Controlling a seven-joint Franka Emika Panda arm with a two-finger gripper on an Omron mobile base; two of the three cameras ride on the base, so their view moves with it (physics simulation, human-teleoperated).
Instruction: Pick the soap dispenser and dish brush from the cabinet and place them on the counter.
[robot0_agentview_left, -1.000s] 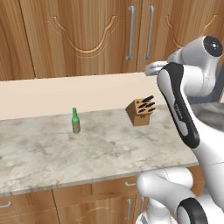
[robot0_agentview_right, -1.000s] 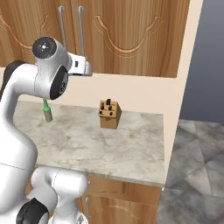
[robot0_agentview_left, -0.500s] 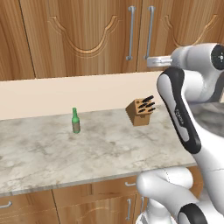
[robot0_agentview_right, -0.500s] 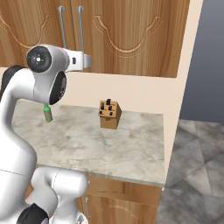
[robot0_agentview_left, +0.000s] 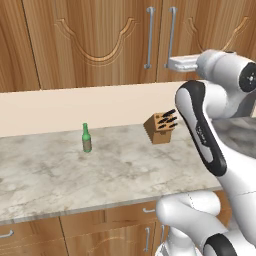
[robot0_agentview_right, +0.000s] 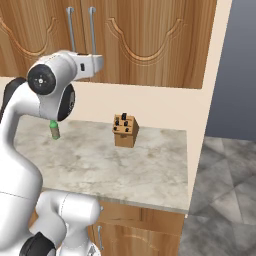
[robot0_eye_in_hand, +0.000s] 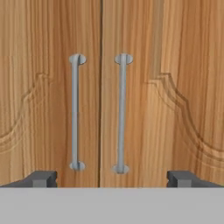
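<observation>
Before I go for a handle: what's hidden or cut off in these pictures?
- Soap dispenser, dish brush: behind the closed cabinet doors, all views.
- Green bottle: top hidden by the arm, right base view.
- Pincer: fingertips in view near the bottom, hand view; jaws wide apart.
- Counter: left part beyond the frame edge, left base view.

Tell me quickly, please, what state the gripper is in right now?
Gripper: open and empty, jaws spread wide, facing the two long silver bar handles of the closed wooden wall cabinet.
</observation>
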